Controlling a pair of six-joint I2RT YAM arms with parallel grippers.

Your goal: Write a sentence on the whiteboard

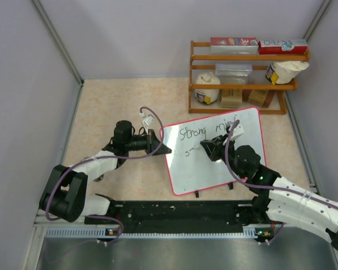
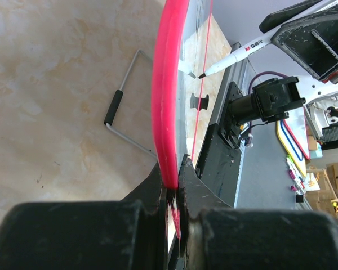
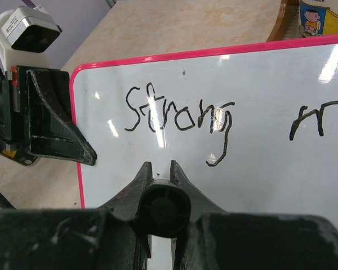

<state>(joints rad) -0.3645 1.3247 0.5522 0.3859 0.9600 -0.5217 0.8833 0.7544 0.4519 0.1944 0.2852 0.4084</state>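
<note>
The beige table [image 1: 112,107] fills the middle of the overhead view. On it the whiteboard [image 1: 194,174] sits centre-right, turned slightly askew, with its top edge toward the wooden shelf [image 1: 236,87] at the upper right (boxes and jars stand on the shelf's levels). The board has a thin red frame with rounded corners, and its face is glossy white.

The left gripper [image 1: 160,145] reaches in from the left and meets the board's left edge. In its own wrist view the left gripper [image 2: 174,197] is closed tight on the red frame [image 2: 166,112], which runs from between the fingers up the centre of the frame. The right gripper [image 1: 209,149] hangs over the middle of the board. Seen from its wrist, the right gripper [image 3: 160,169] is pinched shut around a pen [image 3: 164,209], whose round black end faces the camera at bottom centre.

In the left wrist view the pen [image 2: 236,56] slants down from the upper right, with its dark tip just beside the board's face. Whether the tip touches the board cannot be told.

The sentence [image 1: 194,133] is only partly written. "Strong" [image 3: 177,115] is clear at the upper left of the board, an "m" begins to its right, and a small mark sits below on a second line. A wire foot [image 2: 114,107] with a black sleeve lies on the table at the left of the left wrist view.
</note>
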